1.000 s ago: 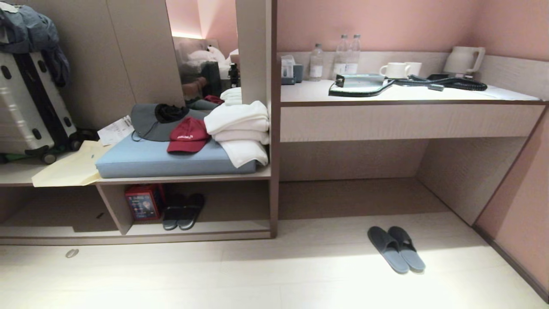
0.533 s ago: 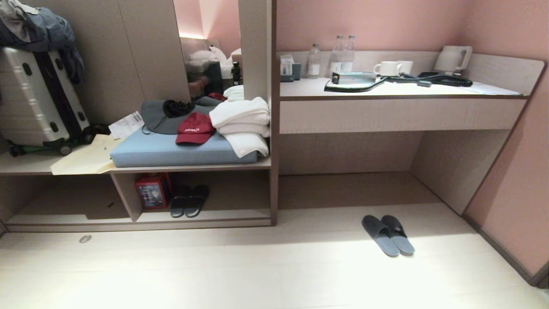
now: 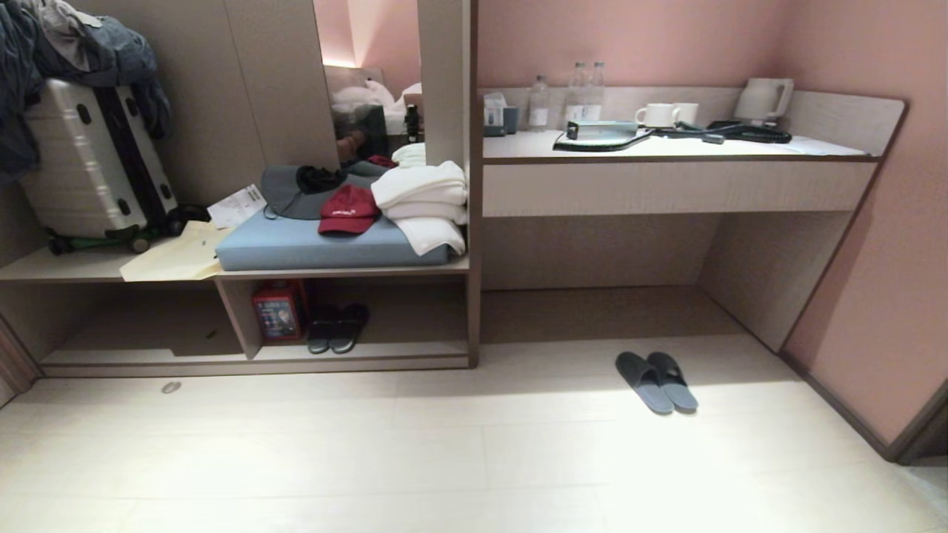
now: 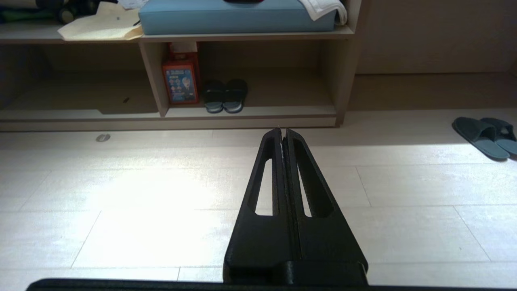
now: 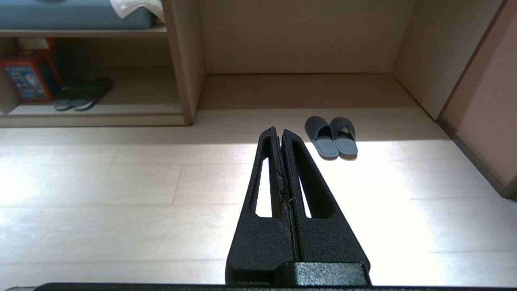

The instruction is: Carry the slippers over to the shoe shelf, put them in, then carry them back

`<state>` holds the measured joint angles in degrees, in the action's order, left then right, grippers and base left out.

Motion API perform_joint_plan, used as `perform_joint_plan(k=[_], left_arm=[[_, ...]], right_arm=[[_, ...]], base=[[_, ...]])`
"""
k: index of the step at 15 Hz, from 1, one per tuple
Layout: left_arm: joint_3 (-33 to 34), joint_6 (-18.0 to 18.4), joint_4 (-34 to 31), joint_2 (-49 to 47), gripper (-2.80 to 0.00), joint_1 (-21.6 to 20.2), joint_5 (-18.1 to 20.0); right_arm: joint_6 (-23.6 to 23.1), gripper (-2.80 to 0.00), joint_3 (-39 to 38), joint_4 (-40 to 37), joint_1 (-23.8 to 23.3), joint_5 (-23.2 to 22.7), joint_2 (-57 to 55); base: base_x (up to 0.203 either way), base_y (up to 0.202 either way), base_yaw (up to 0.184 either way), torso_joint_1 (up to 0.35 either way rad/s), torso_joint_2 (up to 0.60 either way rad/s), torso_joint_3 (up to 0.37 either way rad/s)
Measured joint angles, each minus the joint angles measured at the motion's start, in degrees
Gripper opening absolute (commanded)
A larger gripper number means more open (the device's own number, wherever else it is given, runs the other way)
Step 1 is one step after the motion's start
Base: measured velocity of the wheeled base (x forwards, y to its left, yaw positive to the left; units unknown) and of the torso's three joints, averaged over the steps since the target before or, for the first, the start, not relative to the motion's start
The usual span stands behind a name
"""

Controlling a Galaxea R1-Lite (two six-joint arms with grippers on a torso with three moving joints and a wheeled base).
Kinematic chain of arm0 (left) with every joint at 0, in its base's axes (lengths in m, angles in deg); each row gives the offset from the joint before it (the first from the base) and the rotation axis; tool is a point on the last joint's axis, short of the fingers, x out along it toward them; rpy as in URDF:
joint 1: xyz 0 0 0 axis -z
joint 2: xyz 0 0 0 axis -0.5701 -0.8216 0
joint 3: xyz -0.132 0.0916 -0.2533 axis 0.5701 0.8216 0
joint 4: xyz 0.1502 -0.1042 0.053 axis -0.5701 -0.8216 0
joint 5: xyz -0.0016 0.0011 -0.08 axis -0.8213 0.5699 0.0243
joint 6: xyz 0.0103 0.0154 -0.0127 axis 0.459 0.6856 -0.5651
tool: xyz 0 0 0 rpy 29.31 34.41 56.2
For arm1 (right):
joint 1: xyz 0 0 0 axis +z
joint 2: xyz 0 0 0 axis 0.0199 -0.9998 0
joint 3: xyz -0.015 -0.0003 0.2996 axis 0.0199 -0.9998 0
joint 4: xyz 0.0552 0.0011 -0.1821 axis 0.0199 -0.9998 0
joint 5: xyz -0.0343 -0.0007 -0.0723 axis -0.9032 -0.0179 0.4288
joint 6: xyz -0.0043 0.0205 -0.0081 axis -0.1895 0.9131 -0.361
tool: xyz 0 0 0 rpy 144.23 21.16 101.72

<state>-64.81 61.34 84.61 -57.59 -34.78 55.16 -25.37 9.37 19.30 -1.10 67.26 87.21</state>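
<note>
Slippers point(image 3: 656, 381) lying on floor, well right of shoe shelf point(image 3: 370, 354), not yet carried. Left gripper point(image 4: 282, 131), right gripper point(image 5: 280, 131): jaws closed, holding nothing. Everything remaining.

L end effector point(image 4: 282, 131) closed, R end effector point(image 5: 280, 131) closed

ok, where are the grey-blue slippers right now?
Head view: the slippers lie side by side on the floor, right of centre, just in front of the open recess under the desk, outside the shoe shelf.
</note>
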Motion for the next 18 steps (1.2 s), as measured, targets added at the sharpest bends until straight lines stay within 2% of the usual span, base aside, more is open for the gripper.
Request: perform_joint_plan(k=[18], left_arm=[[0.0,0.02,-0.04,0.0,-2.8,0.02,-0.02]], right_arm=[[-0.01,-2.8,0.0,0.0,0.01,-0.04,0.0]], base=[[-0.196,0.0,0.001,0.001,0.0,0.003]])
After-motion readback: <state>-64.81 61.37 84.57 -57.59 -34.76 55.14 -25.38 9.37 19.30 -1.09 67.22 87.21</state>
